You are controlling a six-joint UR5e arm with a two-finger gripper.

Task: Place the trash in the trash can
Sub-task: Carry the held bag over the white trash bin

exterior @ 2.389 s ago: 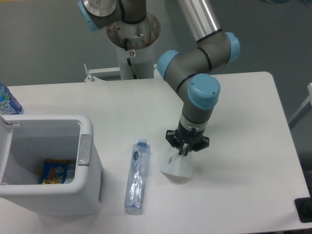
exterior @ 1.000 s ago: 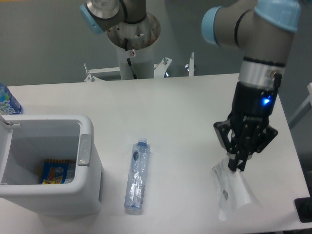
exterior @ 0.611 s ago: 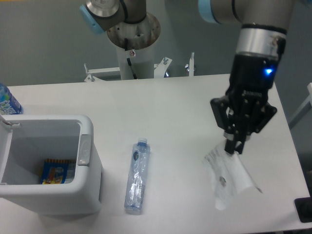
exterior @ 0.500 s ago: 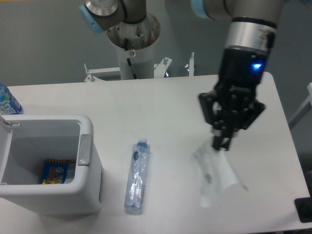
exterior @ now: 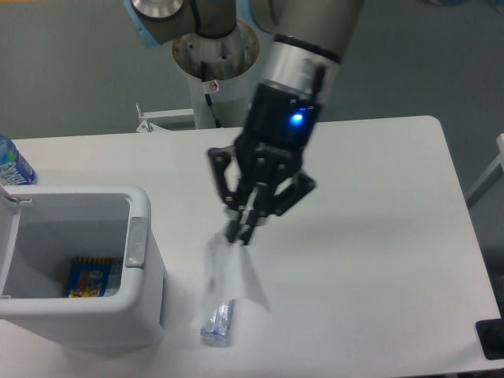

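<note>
— How many pieces of rubbish can you count from where you stand?

— Two. One is a white bag (exterior: pixel 228 276), blurred, hanging in the air from the tool (exterior: pixel 241 230), whose fingers are pinched together on the bag's top edge. The other is a clear water bottle (exterior: pixel 219 319) lying on the tabletop (exterior: pixel 378 236); the bag hangs in front of most of it, so I only see its lower end poking out below.

— And the bin?

— One white bin (exterior: pixel 118 319), at the left front of the tabletop, open at the top. It has one grey tab (exterior: pixel 138 241) on its right rim. The bag hangs just to the right of the bin, above the bottle, not over the opening.

— Anything inside the bin?

— One blue-and-yellow snack packet (exterior: pixel 88 279) lying on the bottom. I can make out nothing else in there.

— Any other bottles?

— One more, with a blue-and-white label (exterior: pixel 12 165), cut off by the left edge, behind the bin. So two bottles in all, one bag, one packet, one bin.

— And the arm?

— One arm (exterior: pixel 303 55), reaching down from the back towards the middle of the tabletop, with a small blue light (exterior: pixel 297 119) glowing on the wrist above the tool.
</note>
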